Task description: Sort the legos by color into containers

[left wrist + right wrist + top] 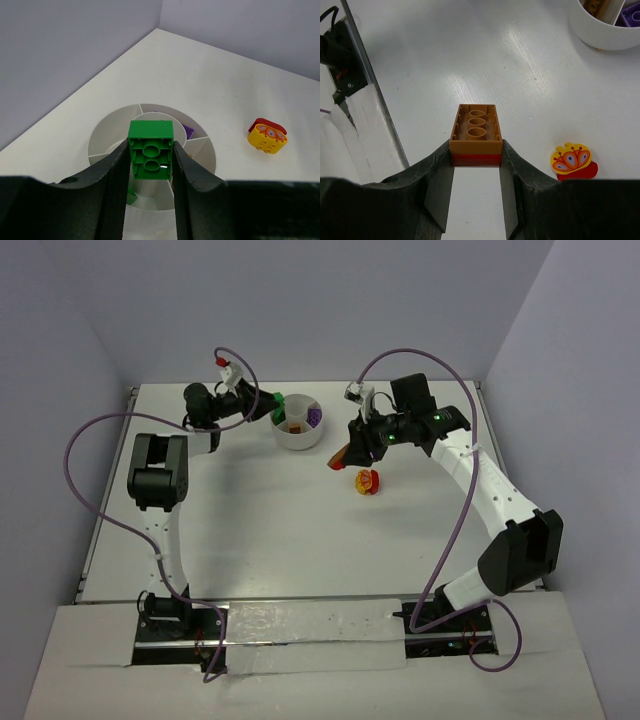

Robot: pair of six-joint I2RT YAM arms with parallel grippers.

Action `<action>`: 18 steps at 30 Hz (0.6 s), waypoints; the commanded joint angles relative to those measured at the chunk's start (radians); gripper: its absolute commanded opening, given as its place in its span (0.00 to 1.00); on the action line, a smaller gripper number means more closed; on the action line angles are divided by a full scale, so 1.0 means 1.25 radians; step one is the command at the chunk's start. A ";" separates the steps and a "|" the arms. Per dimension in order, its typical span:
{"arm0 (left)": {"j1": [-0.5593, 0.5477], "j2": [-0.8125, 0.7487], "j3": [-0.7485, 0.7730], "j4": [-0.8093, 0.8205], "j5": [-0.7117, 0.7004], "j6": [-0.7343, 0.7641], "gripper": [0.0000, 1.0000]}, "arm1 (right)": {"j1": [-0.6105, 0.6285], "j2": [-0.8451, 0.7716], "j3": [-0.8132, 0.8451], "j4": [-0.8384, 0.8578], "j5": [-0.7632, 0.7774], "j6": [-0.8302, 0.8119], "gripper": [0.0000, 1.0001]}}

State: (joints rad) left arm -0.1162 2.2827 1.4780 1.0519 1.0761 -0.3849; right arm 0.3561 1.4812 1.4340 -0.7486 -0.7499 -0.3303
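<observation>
currently, left gripper (pixel 151 159) is clamped on a green brick (pixel 150 142), jaws pressed against its sides, held over the left part of the divided white bowl (pixel 107 131) at the far middle of the table (pixel 250 520). right gripper (pixel 476 167) is closed on an orange-brown brick (pixel 476 127) stacked on a red brick (pixel 475 160), right of the bowl. yellow-and-red crown piece (pixel 572 161) lies on the table just beside it. purple brick (pixel 315 417) and second orange-brown brick (pixel 296 424) sit in separate bowl sections.

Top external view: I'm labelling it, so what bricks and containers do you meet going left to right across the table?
White bowl → orange-brown brick → yellow-and-red piece. The green brick overlaps the bowl's left rim, so it is left out.
</observation>
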 commanded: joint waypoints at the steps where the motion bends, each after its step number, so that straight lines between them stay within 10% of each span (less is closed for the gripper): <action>1: 0.005 0.005 0.032 0.031 -0.012 0.010 0.24 | -0.005 0.007 0.041 0.005 -0.016 -0.002 0.00; 18: 0.005 0.028 0.060 0.044 -0.023 -0.025 0.49 | -0.005 0.020 0.066 -0.012 -0.031 -0.002 0.00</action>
State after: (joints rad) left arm -0.1161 2.3108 1.5120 1.0515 1.0602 -0.3997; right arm 0.3561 1.5078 1.4612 -0.7574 -0.7592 -0.3305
